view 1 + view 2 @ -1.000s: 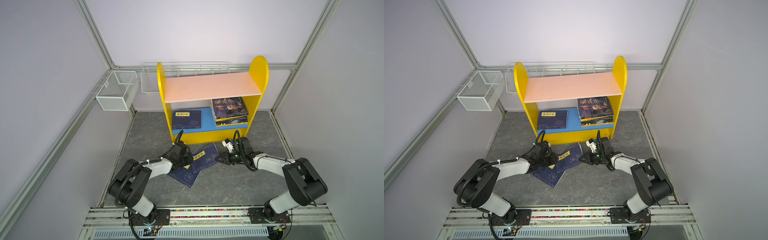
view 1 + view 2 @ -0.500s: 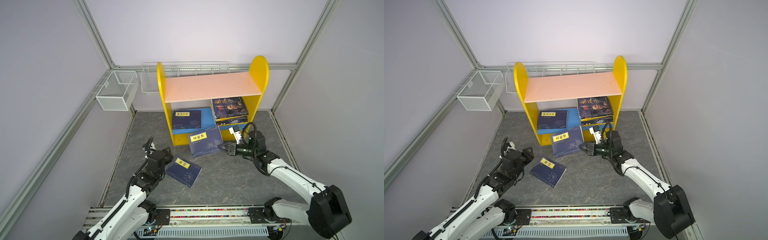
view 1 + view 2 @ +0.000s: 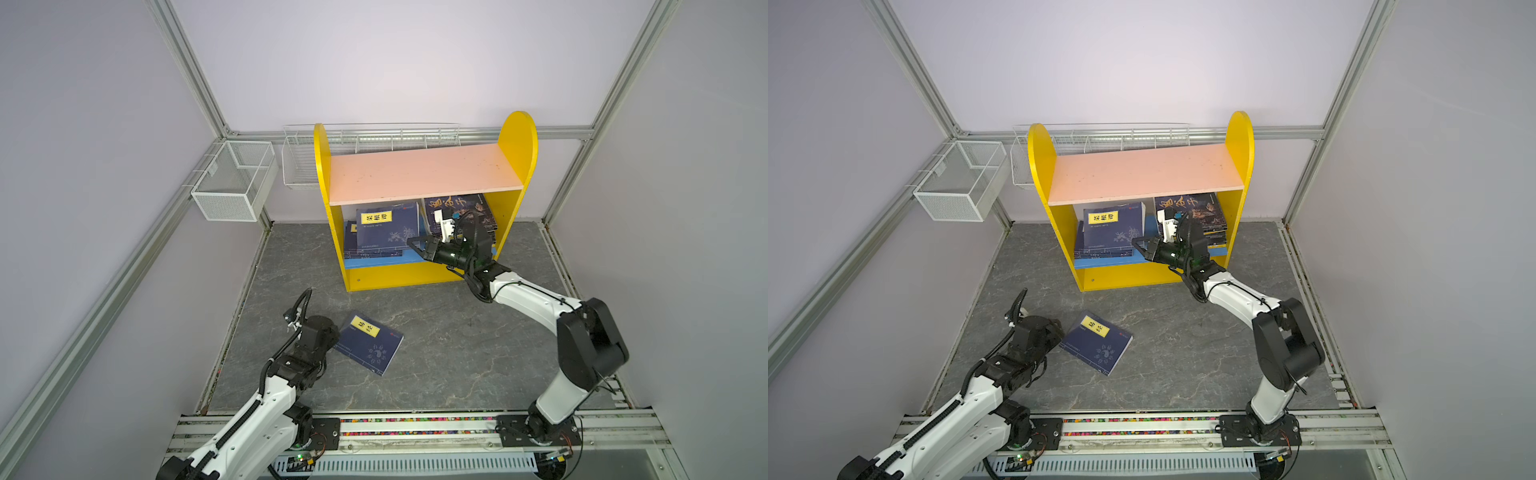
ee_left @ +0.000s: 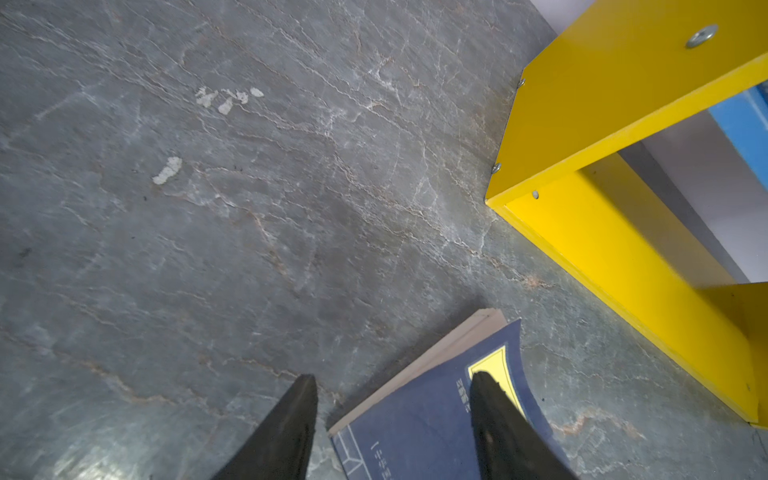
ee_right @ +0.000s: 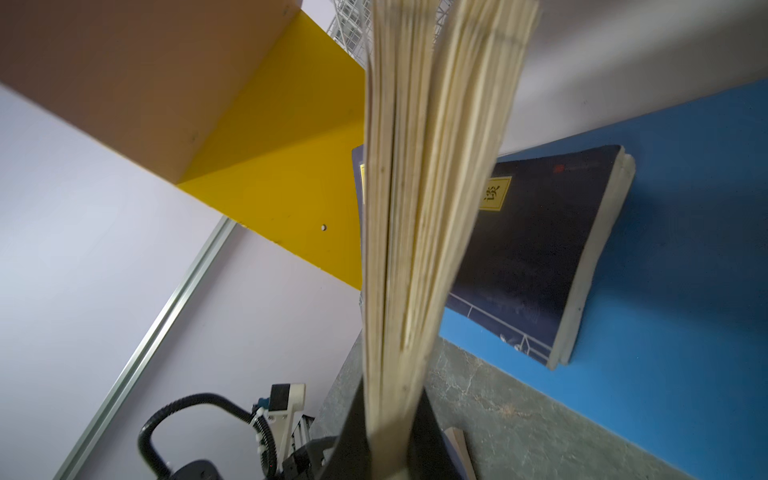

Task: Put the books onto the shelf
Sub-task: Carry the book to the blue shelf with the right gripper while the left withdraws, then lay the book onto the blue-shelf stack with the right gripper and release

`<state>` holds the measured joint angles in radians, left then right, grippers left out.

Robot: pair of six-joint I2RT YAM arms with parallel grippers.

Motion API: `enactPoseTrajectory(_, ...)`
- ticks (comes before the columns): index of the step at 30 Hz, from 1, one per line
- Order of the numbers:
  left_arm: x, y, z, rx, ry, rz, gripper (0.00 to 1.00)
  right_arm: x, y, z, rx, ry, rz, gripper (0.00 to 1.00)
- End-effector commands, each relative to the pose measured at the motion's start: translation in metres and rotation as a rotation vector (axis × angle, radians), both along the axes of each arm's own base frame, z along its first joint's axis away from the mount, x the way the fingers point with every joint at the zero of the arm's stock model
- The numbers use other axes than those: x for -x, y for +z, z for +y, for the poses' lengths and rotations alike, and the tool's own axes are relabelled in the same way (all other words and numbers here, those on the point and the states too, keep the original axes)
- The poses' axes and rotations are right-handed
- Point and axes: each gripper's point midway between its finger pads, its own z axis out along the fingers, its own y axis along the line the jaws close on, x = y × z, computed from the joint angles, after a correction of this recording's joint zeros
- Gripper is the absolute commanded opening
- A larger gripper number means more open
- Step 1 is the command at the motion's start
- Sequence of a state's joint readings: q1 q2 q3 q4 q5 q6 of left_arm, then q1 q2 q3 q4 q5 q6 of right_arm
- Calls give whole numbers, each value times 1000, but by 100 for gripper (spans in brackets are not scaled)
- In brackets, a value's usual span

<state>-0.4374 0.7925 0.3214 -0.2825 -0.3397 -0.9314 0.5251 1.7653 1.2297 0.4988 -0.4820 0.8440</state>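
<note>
In both top views my right gripper [image 3: 419,246] [image 3: 1141,246] is shut on a navy book with a yellow label [image 3: 386,227] [image 3: 1113,226]. It holds that book tilted over the left part of the shelf's [image 3: 415,274] [image 3: 1142,277] blue lower board, above another navy book [image 5: 540,249]. The right wrist view shows the held book's page edges [image 5: 415,208] between the jaws of the right gripper [image 5: 390,399]. A second navy book [image 3: 370,345] [image 3: 1096,343] [image 4: 436,415] lies on the floor. My left gripper [image 4: 390,378] is open at its corner, one finger [image 4: 494,415] over the cover.
A stack of dark books [image 3: 465,205] fills the right part of the lower board. The pink upper board [image 3: 424,172] carries nothing. White wire baskets [image 3: 235,183] [image 3: 357,141] hang on the back left wall, behind the shelf. The floor is grey stone [image 3: 457,340].
My right gripper has carried a navy book from the floor up into the shelf's lower level. My left gripper has opened and pulled back to the left, to the corner of the other book.
</note>
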Motion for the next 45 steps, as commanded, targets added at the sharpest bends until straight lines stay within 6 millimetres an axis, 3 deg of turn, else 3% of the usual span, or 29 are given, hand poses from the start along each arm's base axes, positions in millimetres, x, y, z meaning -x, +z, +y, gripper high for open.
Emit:
enactPoseTrajectory(1, 0, -6, -2, 25, 5, 5, 59, -19, 21, 21, -94, -26, -40, 11)
enactPoseTrajectory(6, -1, -10, -4, 24, -9, 16, 59, -33, 5, 45, -70, -34, -16, 11)
enactPoseTrajectory(11, -1, -14, -6, 21, -21, 27, 59, -47, -22, 51, -24, -77, 43, 12)
enactPoseTrajectory(18, -2, -18, -7, 25, -22, 36, 59, -43, -47, 58, 19, -57, 106, 12)
enactPoseTrajectory(45, -4, -19, -13, 41, -38, 45, 59, -26, -44, 40, -3, -51, 169, 12)
